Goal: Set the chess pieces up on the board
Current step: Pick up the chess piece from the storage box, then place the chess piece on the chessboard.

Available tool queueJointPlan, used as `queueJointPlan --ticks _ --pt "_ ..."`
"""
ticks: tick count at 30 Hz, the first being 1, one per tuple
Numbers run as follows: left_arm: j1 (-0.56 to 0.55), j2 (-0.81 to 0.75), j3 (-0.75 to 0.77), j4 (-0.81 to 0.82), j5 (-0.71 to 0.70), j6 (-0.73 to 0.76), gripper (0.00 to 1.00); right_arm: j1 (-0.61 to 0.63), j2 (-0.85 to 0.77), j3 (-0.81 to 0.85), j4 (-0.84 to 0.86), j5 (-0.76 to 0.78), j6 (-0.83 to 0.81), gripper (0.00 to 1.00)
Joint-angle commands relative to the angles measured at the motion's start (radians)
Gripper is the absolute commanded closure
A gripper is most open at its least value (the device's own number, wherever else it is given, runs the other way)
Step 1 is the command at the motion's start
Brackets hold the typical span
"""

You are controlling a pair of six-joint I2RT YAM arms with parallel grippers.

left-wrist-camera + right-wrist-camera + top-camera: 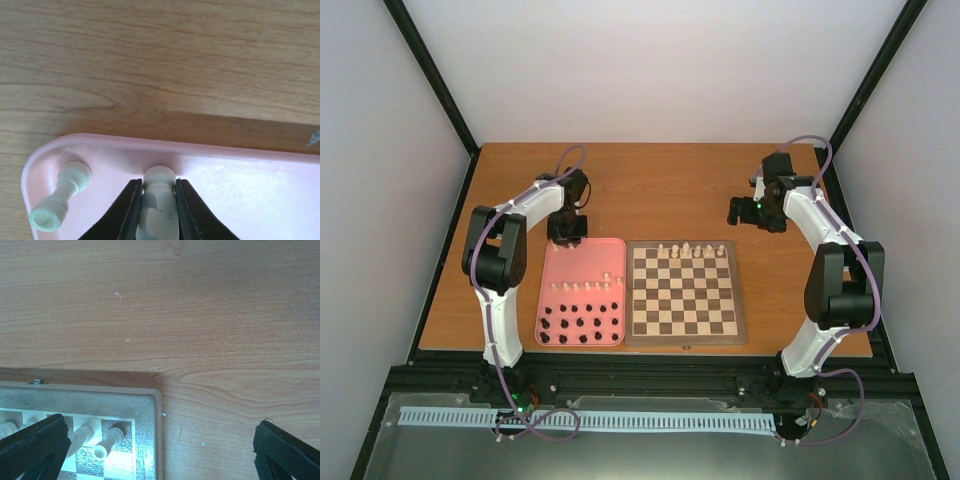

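Left wrist: left pincer [159, 186] low in tray [240, 167], tight around cream piece [158, 220]; right pincer [160, 426] spread

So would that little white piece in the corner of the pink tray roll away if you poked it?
Probably a bit. The white piece seems to lie on its side and looks round, so it could roll, but the pink tray rim beside it should stop it. It looks small, smooth and hard, so likely light and slippery.

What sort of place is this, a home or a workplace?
Probably a robot test cell, not a home: left arm and right arm bolted at a wooden table, white walls on black frame posts, board and pink tray set out.
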Motion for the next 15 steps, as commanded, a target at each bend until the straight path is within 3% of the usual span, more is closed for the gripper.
queueJointPlan --ticks 1,6,15 --pt "-0.011 -0.064 0.048 -0.058 0.006 0.002 0.91 -0.009 0.006 0.019 0.005 0.008 -0.008 0.0" --pt "-0.123 -0.129 0.108 -0.11 0.02 -0.001 0.88 -0.009 0.012 0.022 0.004 0.017 -0.009 0.0" --pt "-0.345 -0.006 0.285 -0.154 0.07 -0.034 0.88 -0.009 0.021 0.045 -0.005 0.009 -0.008 0.0"
